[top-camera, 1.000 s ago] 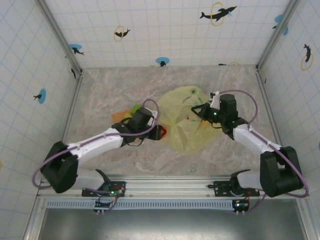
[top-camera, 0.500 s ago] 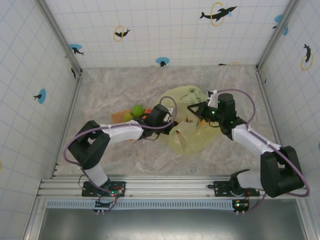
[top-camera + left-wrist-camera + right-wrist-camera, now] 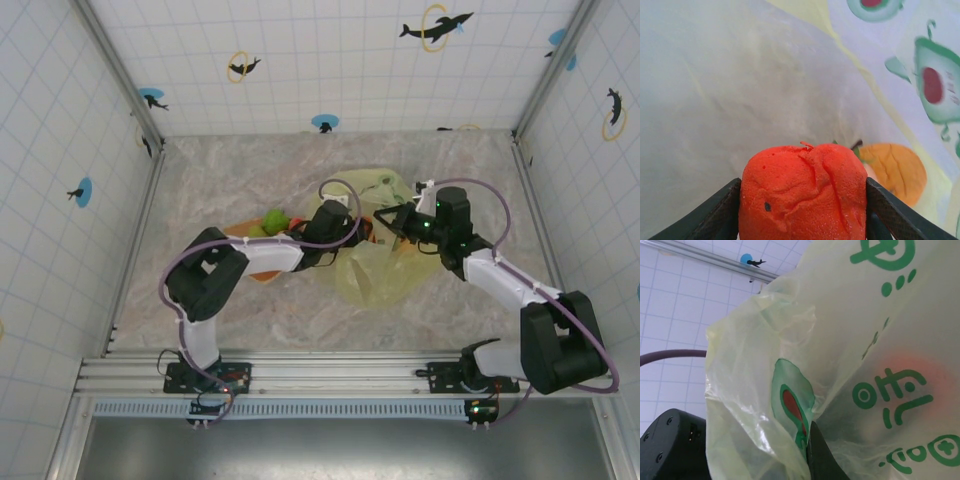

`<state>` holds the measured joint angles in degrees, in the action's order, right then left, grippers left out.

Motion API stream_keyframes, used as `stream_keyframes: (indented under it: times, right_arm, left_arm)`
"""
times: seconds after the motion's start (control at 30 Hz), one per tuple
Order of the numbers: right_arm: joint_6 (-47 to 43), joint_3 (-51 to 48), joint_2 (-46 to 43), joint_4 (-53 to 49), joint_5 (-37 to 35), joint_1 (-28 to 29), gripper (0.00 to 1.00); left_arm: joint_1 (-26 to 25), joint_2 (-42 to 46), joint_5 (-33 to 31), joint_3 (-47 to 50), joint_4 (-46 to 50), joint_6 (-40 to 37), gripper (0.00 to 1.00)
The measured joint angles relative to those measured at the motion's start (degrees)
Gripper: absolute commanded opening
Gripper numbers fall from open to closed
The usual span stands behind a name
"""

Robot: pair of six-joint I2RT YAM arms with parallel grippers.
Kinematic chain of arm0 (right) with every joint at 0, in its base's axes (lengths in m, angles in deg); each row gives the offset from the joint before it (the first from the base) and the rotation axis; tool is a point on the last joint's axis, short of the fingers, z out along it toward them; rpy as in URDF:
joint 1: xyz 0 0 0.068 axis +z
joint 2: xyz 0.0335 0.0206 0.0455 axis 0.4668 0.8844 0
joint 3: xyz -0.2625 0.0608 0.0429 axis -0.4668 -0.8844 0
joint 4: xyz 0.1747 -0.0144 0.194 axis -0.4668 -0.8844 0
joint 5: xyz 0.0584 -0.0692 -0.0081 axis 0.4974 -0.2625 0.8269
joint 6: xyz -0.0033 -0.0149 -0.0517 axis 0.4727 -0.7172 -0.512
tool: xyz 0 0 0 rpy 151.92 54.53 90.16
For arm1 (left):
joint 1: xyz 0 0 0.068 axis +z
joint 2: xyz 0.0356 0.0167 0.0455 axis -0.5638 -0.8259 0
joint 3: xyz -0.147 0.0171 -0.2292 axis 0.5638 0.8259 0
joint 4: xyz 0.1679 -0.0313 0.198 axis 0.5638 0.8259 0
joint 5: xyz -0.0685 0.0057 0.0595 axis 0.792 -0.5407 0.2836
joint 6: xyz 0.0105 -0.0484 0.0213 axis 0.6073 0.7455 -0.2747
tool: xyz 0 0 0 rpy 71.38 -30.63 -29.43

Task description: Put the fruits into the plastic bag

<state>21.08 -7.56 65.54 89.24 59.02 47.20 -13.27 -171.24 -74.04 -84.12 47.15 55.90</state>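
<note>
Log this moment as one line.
left gripper: red fruit gripped, at plastic bag mouth | right gripper: pinching bag | orange fruit: in bag | green fruit: outside

Bright, even light is falling from above in the overhead view, leaving only faint, soft shadows on the table (image 3: 220, 300) near the left claw (image 3: 362, 232) and the right claw (image 3: 388, 221), and the picture is looking sharp across the frame. In the left wrist view, the red fruit (image 3: 802, 192) between the left claw's fingers is showing crisp and vivid, while the orange fruit (image 3: 895, 172) beyond it to the right is blurring softly. In the right wrist view, white light is glowing through the plastic bag (image 3: 850, 340) above the claw, with a hazy orange-red patch showing through the film.
</note>
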Motion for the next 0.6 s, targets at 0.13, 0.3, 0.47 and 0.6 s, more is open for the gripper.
stream_keyframes:
  times: [0.13,0.3,0.47,0.6]
  right_arm:
    - [-0.6,0.0,0.3,0.0,0.2,-0.3,0.00]
    - [-1.0,0.0,0.7,0.0,0.8,-1.0,0.00]
    - [-1.3,-0.5,0.9,0.0,1.2,-1.5,0.00]
    - [-1.6,-1.2,1.0,-0.2,1.4,-2.2,0.00]
  left_arm:
    - [0.0,-2.9,-1.9,-2.0,-2.1,1.6,0.65]
    - [0.0,-4.5,-1.7,-2.8,-4.0,2.8,0.70]
    - [0.0,-4.4,-0.8,-2.8,-4.9,2.7,0.72]
    - [0.0,-2.0,1.2,-1.1,-4.9,2.3,0.73]
